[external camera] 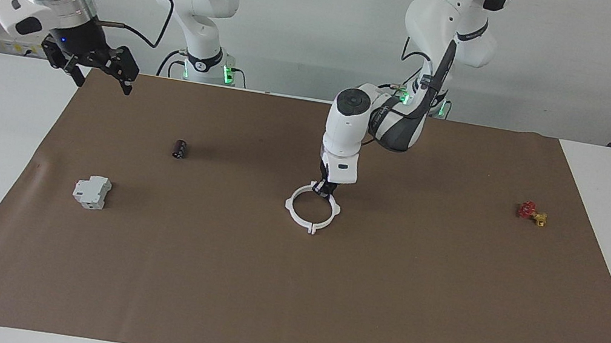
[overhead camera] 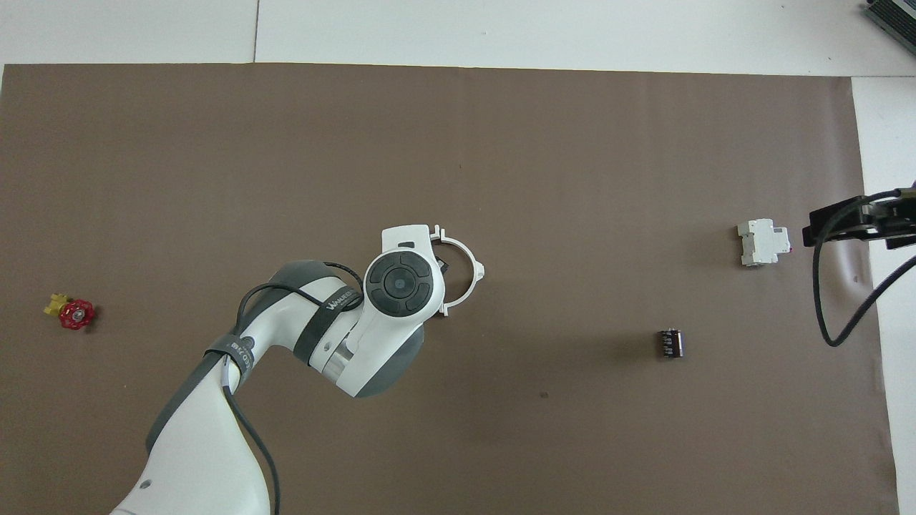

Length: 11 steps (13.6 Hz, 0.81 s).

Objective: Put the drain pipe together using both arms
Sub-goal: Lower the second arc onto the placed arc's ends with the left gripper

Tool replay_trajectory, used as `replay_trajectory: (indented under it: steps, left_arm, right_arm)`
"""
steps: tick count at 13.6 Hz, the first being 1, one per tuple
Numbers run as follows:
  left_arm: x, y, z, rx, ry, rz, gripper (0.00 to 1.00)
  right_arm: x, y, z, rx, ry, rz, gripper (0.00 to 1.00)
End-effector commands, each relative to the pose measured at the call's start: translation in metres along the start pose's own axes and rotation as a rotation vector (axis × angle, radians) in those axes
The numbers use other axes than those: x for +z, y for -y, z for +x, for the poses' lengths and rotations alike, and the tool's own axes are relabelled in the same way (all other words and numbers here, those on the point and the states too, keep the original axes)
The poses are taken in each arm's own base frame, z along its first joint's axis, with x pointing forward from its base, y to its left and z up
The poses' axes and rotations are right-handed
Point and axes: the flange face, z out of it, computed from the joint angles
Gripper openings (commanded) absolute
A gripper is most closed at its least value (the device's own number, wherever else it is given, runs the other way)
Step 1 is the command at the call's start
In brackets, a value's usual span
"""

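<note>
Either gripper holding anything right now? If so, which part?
Left gripper is down at the white ring's robot-side rim; an actual grip cannot be told. Right gripper holds nothing.

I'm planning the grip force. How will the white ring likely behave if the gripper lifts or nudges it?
The drain pipe is a thin open plastic hoop, so probably light and springy. It looks made of two arcs, so it may split at the seams. Lying flat on the brown mat, it should slide, not roll. The left gripper is at its rim.
</note>
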Motion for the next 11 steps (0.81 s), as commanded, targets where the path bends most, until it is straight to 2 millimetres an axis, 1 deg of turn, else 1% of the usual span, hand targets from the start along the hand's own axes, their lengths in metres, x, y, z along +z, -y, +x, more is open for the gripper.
replay_trajectory:
  steps: [1,3,4,5,6,7,8,10,11]
  left_arm:
    - [0.0031,0.0012,-0.0054,-0.002,-0.017,-0.013,0.00]
    - [0.0031,0.0012,-0.0055,-0.002,-0.017,-0.013,0.00]
    - [0.0033,0.0014,-0.0045,-0.003,-0.017,-0.012,0.17]
    - [0.0034,0.0016,-0.0045,-0.003,-0.017,-0.010,0.20]
    - [0.0038,0.0020,-0.0045,-0.002,-0.017,-0.005,0.13]
    - [0.0038,0.0020,-0.0054,-0.002,-0.017,-0.005,0.11]
    - [0.0038,0.0020,-0.0055,0.000,-0.017,-0.005,0.11]
    - [0.0039,0.0022,-0.0054,0.000,-0.017,-0.004,0.19]
    - [0.0046,0.0027,-0.0046,-0.002,-0.017,-0.002,0.30]
  right_arm:
    - [0.0010,-0.0010,-0.0042,-0.021,-0.010,0.016,1.00]
    - [0.0010,-0.0018,-0.0042,-0.020,-0.010,0.016,1.00]
    - [0.0010,-0.0010,-0.0042,-0.021,-0.010,0.016,1.00]
    - [0.0001,-0.0018,-0.0040,-0.020,-0.013,0.016,1.00]
    - [0.0002,-0.0018,-0.0042,-0.020,-0.012,0.016,1.00]
    - [0.0008,-0.0010,-0.0040,-0.021,-0.012,0.016,1.00]
    - [0.0008,-0.0018,-0.0040,-0.020,-0.012,0.016,1.00]
    - [0.0010,-0.0018,-0.0042,-0.020,-0.010,0.016,1.00]
    - [0.0008,-0.0018,-0.0040,-0.020,-0.012,0.016,1.00]
